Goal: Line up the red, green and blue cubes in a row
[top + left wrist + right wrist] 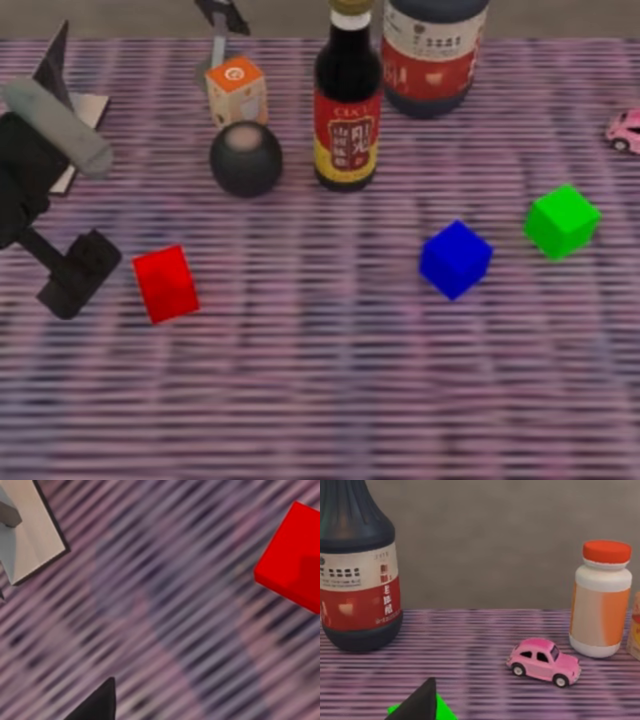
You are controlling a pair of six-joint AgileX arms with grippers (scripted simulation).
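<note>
The red cube (165, 283) lies on the striped cloth at the left, also in the left wrist view (295, 560). My left gripper (82, 270) hovers just left of it, apart from it, open and empty; one dark fingertip (100, 705) shows over bare cloth. The blue cube (455, 258) sits right of centre, and the green cube (562, 220) lies farther right and slightly back. My right gripper is outside the top view. Its dark fingertip (420, 702) stands in front of the green cube (442, 711), open with nothing held.
At the back stand a soy sauce bottle (347, 100), a large dark bottle (432, 50), a black ball (245, 158) and an orange-and-cream box (237, 90). A pink toy car (625, 130) and an orange-capped white bottle (600, 600) are at the far right. A pale card (25, 530) lies at the left.
</note>
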